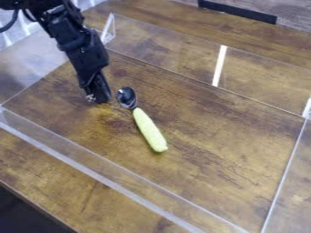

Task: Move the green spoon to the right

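Camera view: gripper, fingers closed and empty, sits just left of the green spoon bowl; push rightward steadily, low.

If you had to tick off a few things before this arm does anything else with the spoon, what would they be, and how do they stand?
1. Green spoon in plain sight: ok.
2. Spoon lying flat on the wooden table, not lifted: ok.
3. Pincer down beside the spoon's metal bowl: ok.
4. Pincer shut, with nothing held: ok for a push, not ok for a lift.
5. Pincer touching the bowl: cannot tell.
6. Free wood to the spoon's right, inside the clear walls: ok.
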Controlling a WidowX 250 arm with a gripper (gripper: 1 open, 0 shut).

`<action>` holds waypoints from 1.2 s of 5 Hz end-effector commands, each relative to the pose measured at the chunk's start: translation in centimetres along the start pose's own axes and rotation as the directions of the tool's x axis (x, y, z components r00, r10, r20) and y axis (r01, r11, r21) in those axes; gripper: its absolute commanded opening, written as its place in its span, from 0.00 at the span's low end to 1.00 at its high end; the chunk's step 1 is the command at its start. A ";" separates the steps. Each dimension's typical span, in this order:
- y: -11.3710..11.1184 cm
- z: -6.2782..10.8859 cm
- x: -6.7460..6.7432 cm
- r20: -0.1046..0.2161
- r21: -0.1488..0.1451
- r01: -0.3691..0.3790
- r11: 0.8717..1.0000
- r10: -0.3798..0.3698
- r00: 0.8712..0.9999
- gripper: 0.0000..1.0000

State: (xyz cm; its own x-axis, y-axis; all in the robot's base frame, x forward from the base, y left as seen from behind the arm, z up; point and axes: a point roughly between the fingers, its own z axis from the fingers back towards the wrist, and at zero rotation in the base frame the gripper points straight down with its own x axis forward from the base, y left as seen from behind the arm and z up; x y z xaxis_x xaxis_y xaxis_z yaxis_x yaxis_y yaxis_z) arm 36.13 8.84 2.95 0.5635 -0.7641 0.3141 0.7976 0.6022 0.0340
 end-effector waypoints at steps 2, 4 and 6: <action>1.5 4.1 0.7 0.017 0.022 0.072 0.997 -0.072 0.997 1.00; 0.9 5.1 -0.5 0.014 0.011 -0.012 1.000 0.012 1.000 1.00; 1.2 7.5 -1.6 -0.010 -0.032 0.048 0.998 -0.049 0.999 1.00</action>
State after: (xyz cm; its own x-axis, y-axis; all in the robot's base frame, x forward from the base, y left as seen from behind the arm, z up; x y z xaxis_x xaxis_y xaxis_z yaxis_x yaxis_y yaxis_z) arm 34.05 11.43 5.96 0.5486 -0.7840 0.2906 0.8317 0.5473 -0.0936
